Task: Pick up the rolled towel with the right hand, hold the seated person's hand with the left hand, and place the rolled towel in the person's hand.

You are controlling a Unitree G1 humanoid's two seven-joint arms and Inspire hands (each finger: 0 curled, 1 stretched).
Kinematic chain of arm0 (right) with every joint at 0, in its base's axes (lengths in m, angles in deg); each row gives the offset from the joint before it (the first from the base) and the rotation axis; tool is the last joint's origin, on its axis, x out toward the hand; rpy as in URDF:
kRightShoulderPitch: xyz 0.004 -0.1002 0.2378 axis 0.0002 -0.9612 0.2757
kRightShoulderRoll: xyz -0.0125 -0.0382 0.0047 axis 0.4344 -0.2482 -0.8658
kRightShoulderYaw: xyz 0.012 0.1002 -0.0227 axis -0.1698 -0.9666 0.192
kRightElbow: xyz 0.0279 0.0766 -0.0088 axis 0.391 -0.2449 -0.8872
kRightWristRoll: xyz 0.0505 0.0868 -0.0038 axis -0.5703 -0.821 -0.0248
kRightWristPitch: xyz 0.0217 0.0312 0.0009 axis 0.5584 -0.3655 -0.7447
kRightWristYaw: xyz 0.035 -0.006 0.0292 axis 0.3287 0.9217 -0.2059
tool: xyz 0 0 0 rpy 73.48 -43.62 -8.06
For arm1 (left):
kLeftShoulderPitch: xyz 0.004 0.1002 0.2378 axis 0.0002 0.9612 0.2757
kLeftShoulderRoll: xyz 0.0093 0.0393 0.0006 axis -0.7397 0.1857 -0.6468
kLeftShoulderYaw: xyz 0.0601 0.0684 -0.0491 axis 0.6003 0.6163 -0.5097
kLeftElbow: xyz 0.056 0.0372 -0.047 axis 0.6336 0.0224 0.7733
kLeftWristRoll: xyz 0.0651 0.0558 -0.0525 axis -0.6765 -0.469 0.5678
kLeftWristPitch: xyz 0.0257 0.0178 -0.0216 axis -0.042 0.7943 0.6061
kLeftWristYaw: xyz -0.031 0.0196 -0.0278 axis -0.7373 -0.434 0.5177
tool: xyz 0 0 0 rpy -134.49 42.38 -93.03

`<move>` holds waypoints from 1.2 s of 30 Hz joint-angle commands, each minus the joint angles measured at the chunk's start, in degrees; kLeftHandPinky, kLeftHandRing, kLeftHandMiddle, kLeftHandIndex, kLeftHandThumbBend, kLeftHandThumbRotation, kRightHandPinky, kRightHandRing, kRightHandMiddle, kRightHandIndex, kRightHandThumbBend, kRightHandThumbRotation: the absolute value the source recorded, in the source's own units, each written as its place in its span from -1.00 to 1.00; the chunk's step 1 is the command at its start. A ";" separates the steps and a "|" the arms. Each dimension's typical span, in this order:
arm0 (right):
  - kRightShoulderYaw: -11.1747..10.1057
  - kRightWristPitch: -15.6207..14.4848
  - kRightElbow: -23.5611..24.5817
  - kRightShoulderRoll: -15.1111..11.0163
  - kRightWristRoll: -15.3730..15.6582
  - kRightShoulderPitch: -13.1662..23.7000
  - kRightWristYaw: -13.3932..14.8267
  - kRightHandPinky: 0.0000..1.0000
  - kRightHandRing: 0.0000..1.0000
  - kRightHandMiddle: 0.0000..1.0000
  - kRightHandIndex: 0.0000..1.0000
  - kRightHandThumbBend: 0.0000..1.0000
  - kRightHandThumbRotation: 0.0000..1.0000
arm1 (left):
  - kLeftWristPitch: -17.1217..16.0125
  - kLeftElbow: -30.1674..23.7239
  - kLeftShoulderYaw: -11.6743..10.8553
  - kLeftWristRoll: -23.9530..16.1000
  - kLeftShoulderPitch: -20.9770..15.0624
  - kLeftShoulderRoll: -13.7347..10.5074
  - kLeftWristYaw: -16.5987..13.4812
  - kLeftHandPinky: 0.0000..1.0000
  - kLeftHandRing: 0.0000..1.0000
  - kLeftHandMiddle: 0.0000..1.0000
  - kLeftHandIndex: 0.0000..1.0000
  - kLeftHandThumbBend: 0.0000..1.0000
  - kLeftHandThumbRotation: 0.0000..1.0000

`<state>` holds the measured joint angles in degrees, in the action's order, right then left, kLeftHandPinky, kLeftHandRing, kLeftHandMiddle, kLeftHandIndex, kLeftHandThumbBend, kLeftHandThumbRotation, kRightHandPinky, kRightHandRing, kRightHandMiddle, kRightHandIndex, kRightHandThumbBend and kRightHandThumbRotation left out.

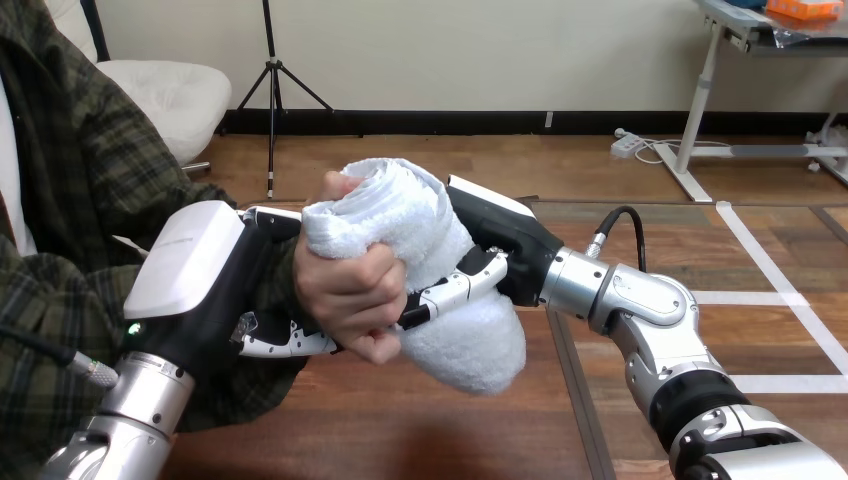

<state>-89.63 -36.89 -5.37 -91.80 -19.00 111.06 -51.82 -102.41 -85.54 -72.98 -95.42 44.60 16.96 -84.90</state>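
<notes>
While the person's hand (350,290) grips the rolled towel (420,225) at mid-length above the table (420,435), the right hand (495,245) clasps its far side and the left hand (215,290) curls round the person's wrist (299,288); judged soft, light, squashy, best held round mid-roll

Plain room with a wood floor beyond a table.
A cream wall (450,50) spans the top of the frame above a black baseboard (450,122) and wood floor (480,160). A white chair (170,95) sits upper left, a black tripod (272,100) beside it. A white desk (715,60) stands upper right, a power strip (628,145) near its foot. White tape lines (770,270) cross the wood at lower right.
</notes>
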 commanded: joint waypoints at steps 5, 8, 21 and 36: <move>0.15 0.77 1.65 1.00 -0.47 3.84 -0.77 -0.70 -0.59 -0.41 -0.25 0.67 -1.00 | -2.31 -1.02 2.71 0.48 -3.58 1.23 0.37 -0.53 -0.43 -0.27 -0.27 0.87 -1.00; 0.18 0.95 1.68 1.01 -0.42 3.81 -0.67 -0.70 -0.59 -0.41 -0.25 0.68 -1.00 | -2.18 -1.10 2.66 0.60 -3.54 1.20 0.52 -0.53 -0.43 -0.27 -0.27 0.87 -1.00; -0.09 -0.36 1.88 0.96 -0.90 3.86 -0.99 -0.64 -0.51 -0.32 -0.19 0.76 -0.99 | -2.17 -1.37 2.51 0.51 -3.48 1.18 0.65 -0.53 -0.42 -0.26 -0.27 0.87 -1.00; 1.76 -3.45 11.10 -0.36 -0.71 1.33 -0.70 0.54 0.82 0.86 0.80 1.00 -0.41 | -2.36 -1.67 2.22 0.75 -3.38 1.12 0.86 -0.52 -0.42 -0.26 -0.27 0.88 -1.00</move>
<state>-88.45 -40.56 -0.55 -92.43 -18.92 110.25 -52.14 -102.47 -85.56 -73.39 -95.12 44.60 16.95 -84.33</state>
